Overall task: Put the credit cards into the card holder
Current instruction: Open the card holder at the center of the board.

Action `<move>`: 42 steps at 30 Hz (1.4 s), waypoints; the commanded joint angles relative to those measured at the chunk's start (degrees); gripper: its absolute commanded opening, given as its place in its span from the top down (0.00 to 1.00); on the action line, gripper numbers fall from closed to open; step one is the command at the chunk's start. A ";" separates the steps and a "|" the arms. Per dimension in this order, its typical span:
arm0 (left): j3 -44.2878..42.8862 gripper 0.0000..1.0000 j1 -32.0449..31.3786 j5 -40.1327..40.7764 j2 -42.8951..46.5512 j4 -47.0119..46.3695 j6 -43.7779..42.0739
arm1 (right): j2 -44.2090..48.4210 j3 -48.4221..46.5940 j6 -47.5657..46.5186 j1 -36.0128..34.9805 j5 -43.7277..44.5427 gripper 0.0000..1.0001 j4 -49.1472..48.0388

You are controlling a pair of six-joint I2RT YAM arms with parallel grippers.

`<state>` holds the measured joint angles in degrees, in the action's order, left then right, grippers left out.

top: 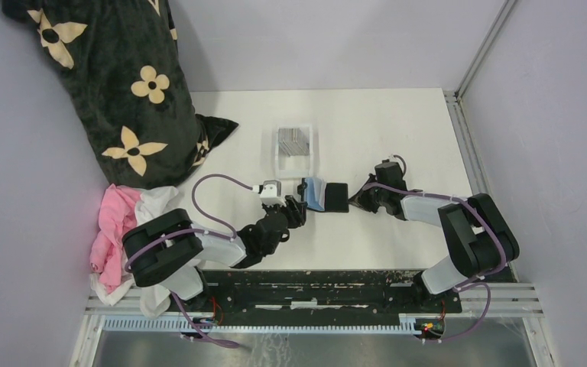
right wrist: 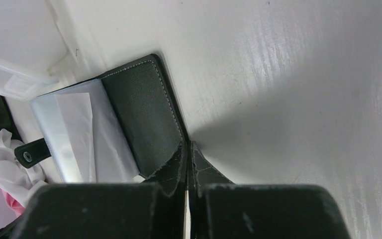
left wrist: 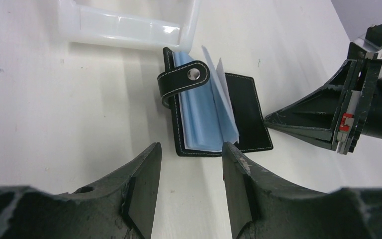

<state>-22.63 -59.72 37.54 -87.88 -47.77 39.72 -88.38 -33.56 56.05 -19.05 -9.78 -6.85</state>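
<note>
The card holder (top: 327, 196) lies open on the white table, black covers spread, bluish clear sleeves fanned up, snap tab folded over its left half (left wrist: 189, 77). It also shows in the right wrist view (right wrist: 144, 114). Grey credit cards (top: 294, 141) lie in the clear plastic tray (top: 279, 157) just behind it. My left gripper (top: 298, 208) is open and empty, its jaws just short of the holder's near edge (left wrist: 189, 149). My right gripper (top: 354, 200) is shut, its tips (right wrist: 188, 144) against the right edge of the holder's right cover, also visible in the left wrist view (left wrist: 267, 118).
A black cushion with cream flowers (top: 115, 84) leans at the back left. Pink and white cloths (top: 122, 222) lie at the left edge by the left arm. The tray's wall (left wrist: 129, 25) stands close behind the holder. A metal frame rail (top: 458, 122) borders the table's right side.
</note>
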 commanded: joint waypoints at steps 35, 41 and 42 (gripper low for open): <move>-7.63 0.35 8.27 -3.05 -7.43 -2.29 -13.30 | 1.46 -27.37 -25.89 -1.56 16.84 0.67 25.42; -9.16 0.36 11.17 -7.26 -9.95 -3.82 -14.54 | 12.49 -18.91 -23.03 -9.66 23.68 0.68 27.58; -9.40 0.37 11.19 -7.45 -10.44 -4.03 -14.85 | 13.85 -17.51 -22.28 -11.96 24.93 0.69 27.89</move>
<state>-29.54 -49.04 33.32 -96.73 -47.81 28.62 -80.16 -55.37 31.86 -25.19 8.80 19.35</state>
